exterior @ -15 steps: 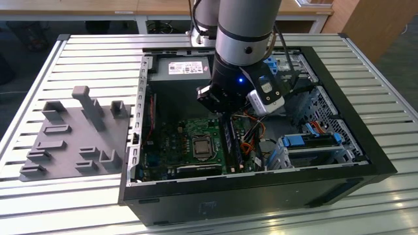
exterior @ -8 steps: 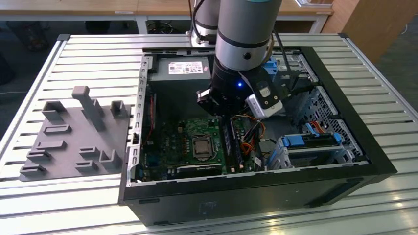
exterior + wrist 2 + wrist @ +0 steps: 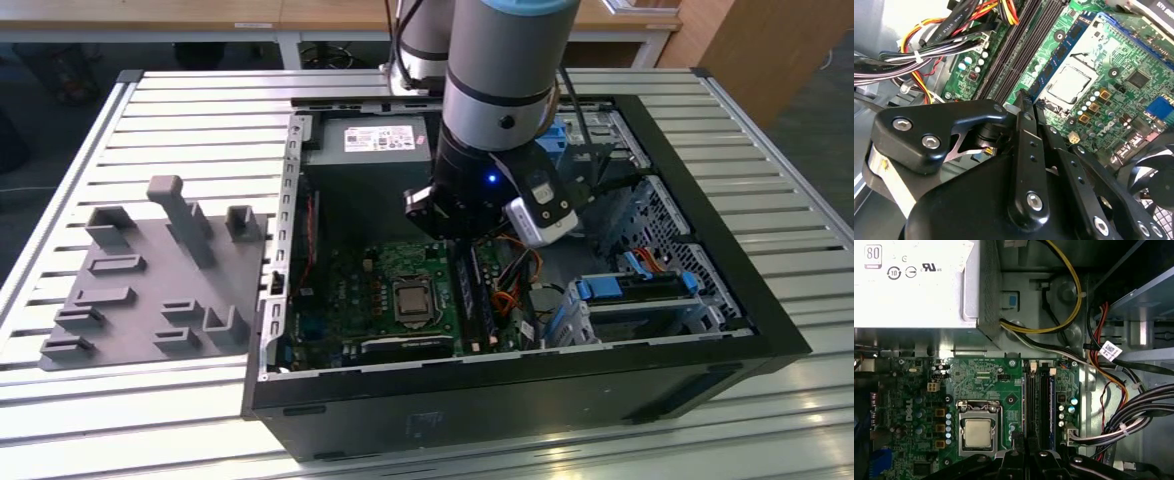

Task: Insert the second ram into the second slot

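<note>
An open black computer case (image 3: 534,378) lies on a slatted metal table (image 3: 187,120), and a grey-and-black robot arm (image 3: 501,90) reaches down into it from 12 o'clock in the exterior view. At 9 o'clock from the case, a grey fixture plate (image 3: 147,290) with upright pegs rests on the table. Inside the case, the silver power supply (image 3: 367,145) sits toward 11 o'clock, the green motherboard (image 3: 340,300) toward 7 o'clock, and bright blue drive brackets (image 3: 627,290) toward 4 o'clock. On the board, a row of long black memory slots (image 3: 471,300) lies just beside the square processor socket (image 3: 407,298), at 3 o'clock from it and directly below the arm's wrist. In the second wrist view the gripper (image 3: 1030,101) has its two black fingers (image 3: 1024,150) closed to a thin gap, pinching the second ram (image 3: 1056,62). The ram is a dark blue strip carrying black chips, and it runs away from the fingertips along the slots, on their socket side. Whether the stick sits in a slot or is held just above one cannot be told. A bundle of black, red and yellow cables (image 3: 944,40) lies on the far side of the slots from the socket. In the first wrist view the gripper hangs over one end of the slots.
</note>
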